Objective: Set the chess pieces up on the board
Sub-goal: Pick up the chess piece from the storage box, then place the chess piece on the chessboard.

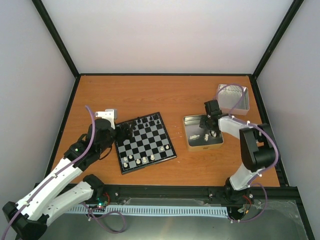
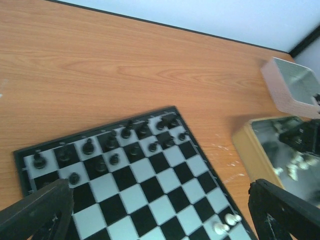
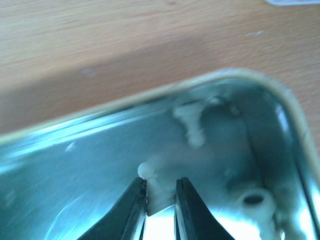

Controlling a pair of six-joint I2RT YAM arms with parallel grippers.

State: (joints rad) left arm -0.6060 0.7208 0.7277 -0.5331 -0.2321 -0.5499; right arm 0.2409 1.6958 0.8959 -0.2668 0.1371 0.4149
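Note:
The board [image 1: 150,143] lies left of centre, with black chessmen [image 1: 145,121] along its far rows and a few cream-white chess pieces [image 1: 137,160] on its near row. My left gripper [image 1: 126,132] hovers open and empty over the board's far left corner. In the left wrist view the board [image 2: 150,185] lies under the gripper [image 2: 160,195], with two white pieces [image 2: 225,222] at its corner. My right gripper [image 1: 210,128] reaches into an open tin [image 1: 192,145]. In the right wrist view the gripper [image 3: 161,195] is shut on a white pawn [image 3: 151,181] lying on the tin's floor.
More white pieces [image 3: 257,202] lie loose in the tin [image 3: 125,125], near its right wall. A second silver tin [image 1: 232,97] stands at the far right behind it. Bare orange table [image 1: 150,95] stretches behind the board, with black frame rails around the edges.

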